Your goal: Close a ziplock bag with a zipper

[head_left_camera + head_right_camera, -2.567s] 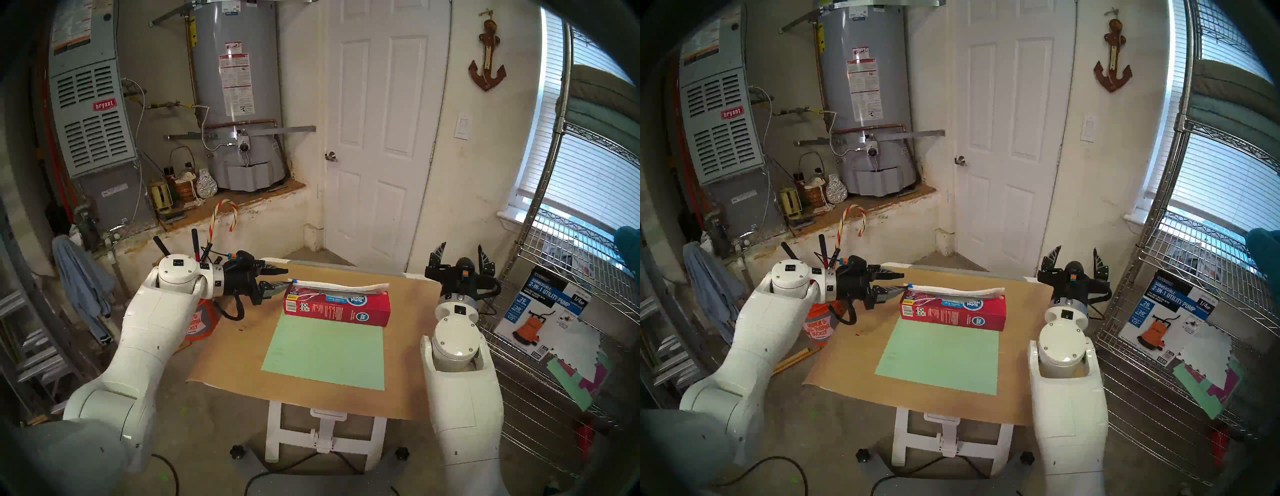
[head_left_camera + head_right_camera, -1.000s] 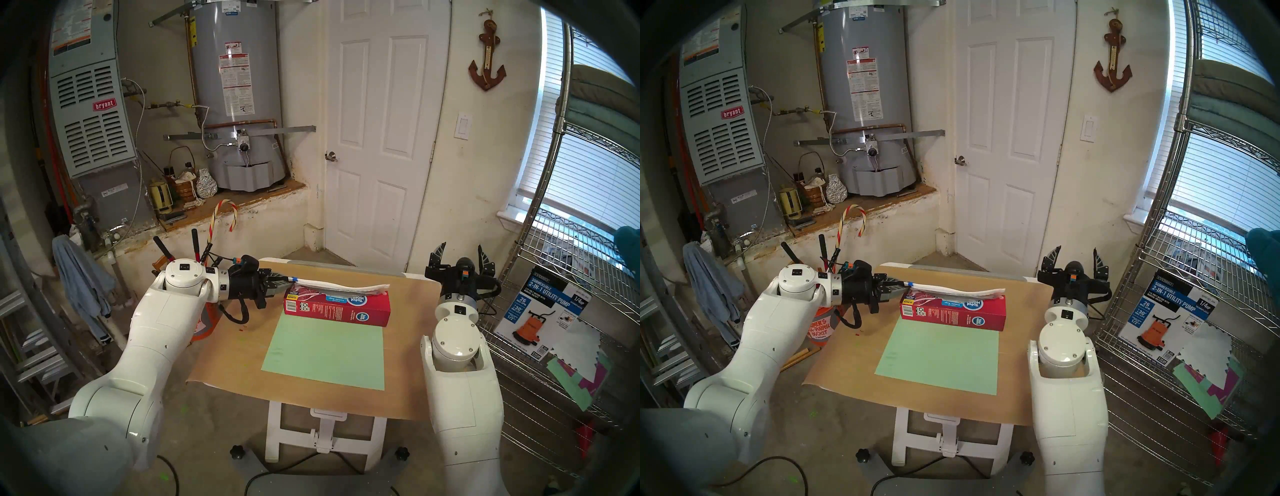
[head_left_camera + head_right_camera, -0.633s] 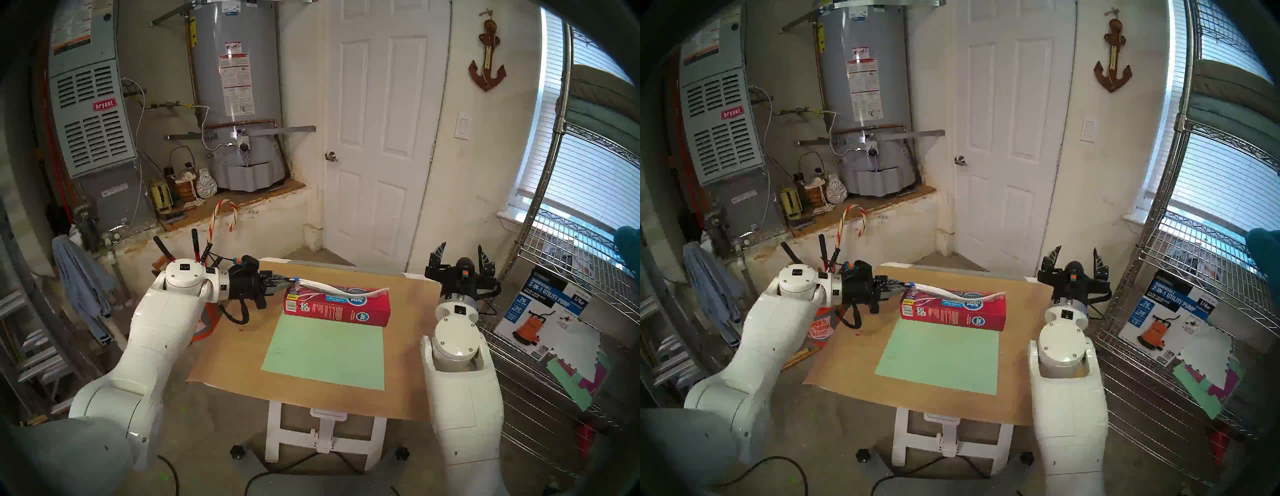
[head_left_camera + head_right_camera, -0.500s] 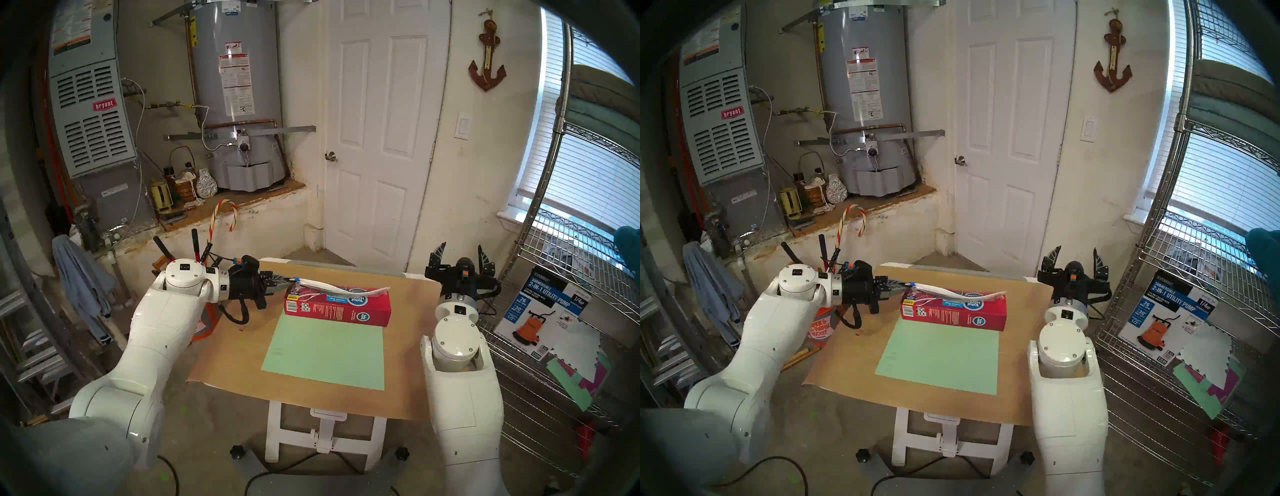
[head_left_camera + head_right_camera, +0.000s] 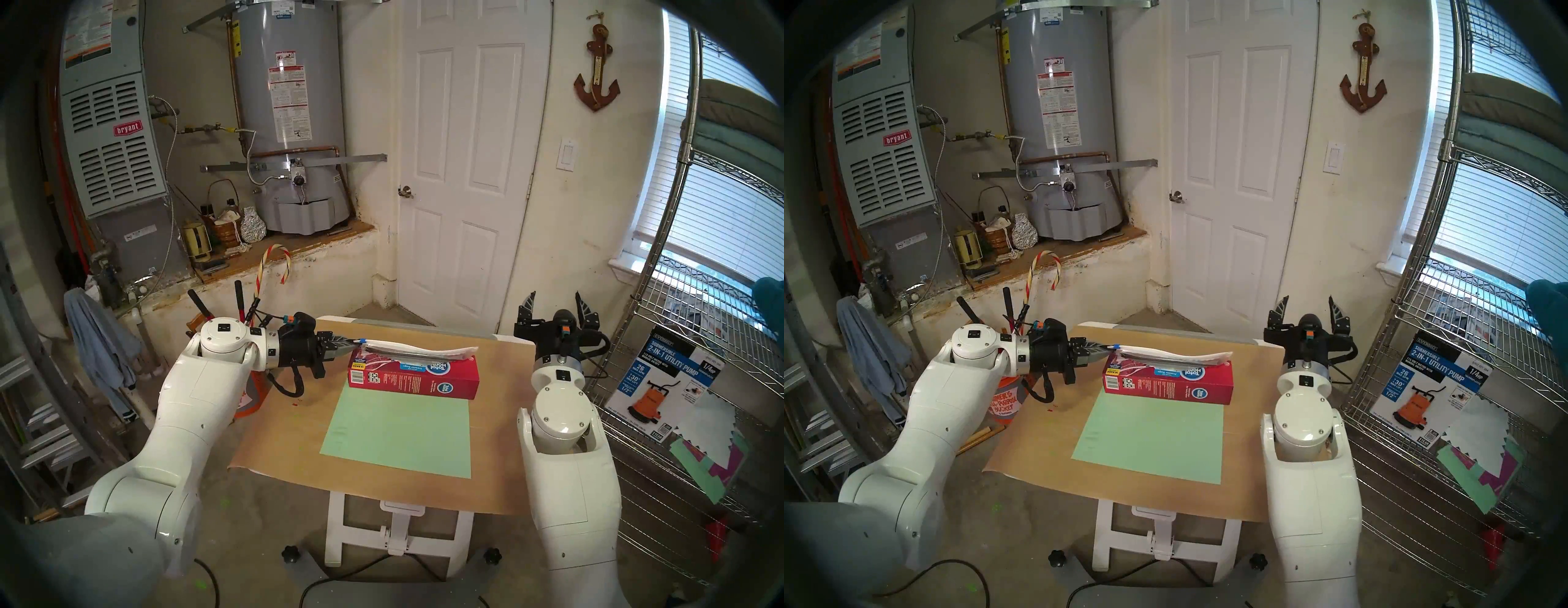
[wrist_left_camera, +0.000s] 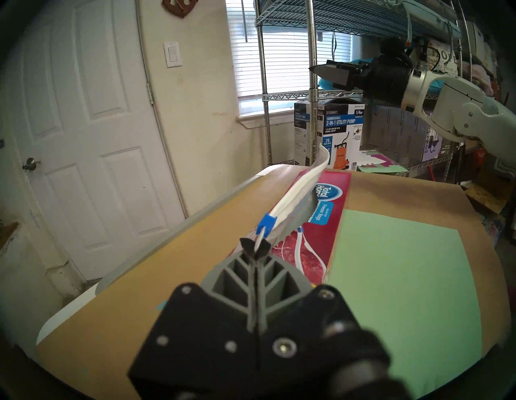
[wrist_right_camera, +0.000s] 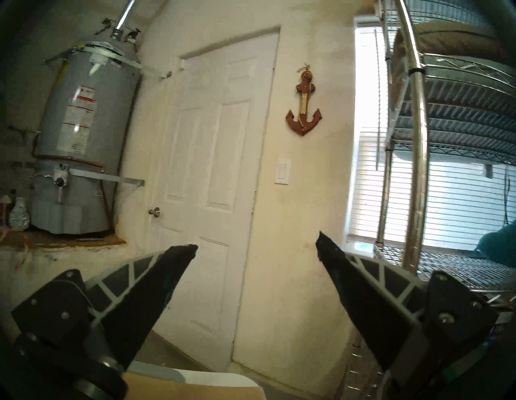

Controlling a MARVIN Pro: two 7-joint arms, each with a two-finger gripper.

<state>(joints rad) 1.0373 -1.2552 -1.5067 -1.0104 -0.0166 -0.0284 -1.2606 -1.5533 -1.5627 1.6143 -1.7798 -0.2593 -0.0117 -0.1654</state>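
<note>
L gripper (image 6: 255, 249) clamped on white end of ziplock bag (image 5: 418, 351), blue zipper (image 6: 265, 224) just past tips; bag draped over red box (image 5: 413, 375) ahead. Step: anchoring bag end. Next, prob: bring R gripper (image 5: 553, 305), jaws apart, pointing forward, well off to right, over to slider & pull along track. Legible: "Total Home", "Freezer Bags".

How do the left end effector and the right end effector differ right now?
The left end effector is shut on the end of the ziplock bag, beside the blue zipper; the right end effector is open and empty. The left sits by the red box; the right points forward, off the table. Both have dark ribbed fingers.
</note>
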